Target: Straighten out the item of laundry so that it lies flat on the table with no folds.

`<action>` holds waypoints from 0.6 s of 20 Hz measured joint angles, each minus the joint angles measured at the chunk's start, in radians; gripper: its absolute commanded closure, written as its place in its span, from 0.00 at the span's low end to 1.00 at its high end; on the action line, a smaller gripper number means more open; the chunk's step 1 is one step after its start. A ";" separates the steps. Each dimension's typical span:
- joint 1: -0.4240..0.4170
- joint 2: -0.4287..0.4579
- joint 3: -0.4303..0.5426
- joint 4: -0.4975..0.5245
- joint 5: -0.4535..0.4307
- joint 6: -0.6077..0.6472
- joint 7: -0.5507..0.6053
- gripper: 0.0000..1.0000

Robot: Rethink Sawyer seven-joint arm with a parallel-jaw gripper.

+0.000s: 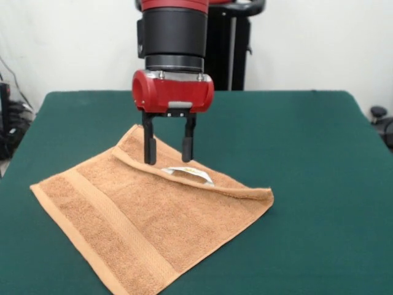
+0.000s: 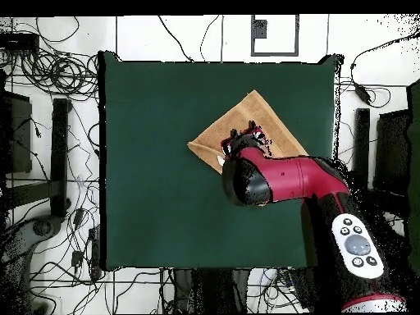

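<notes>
The orange-tan towel (image 1: 147,227) lies on the green table (image 1: 307,184), towards the left in the front view. Its far edge is folded over towards the camera in a long strip (image 1: 202,179), with the small white tag (image 1: 187,173) showing on the fold. My gripper (image 1: 169,150) is open and empty, pointing down at a slant, its two black fingers (image 1: 149,149) just above the folded strip, to either side of the tag's left end. In the overhead view the towel (image 2: 250,119) is partly hidden under my arm (image 2: 287,176), and the gripper can be made out.
The robot's black pedestal (image 1: 230,49) stands behind the table's far edge. Cables and stands (image 2: 49,148) lie on the floor around the table in the overhead view.
</notes>
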 measured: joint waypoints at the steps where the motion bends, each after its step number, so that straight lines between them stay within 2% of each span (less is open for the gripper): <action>1: 0.006 0.003 -0.013 0.000 0.006 -0.021 0.000 0.00; 12: 0.015 0.097 -0.082 -0.021 0.025 -0.192 0.000 0.00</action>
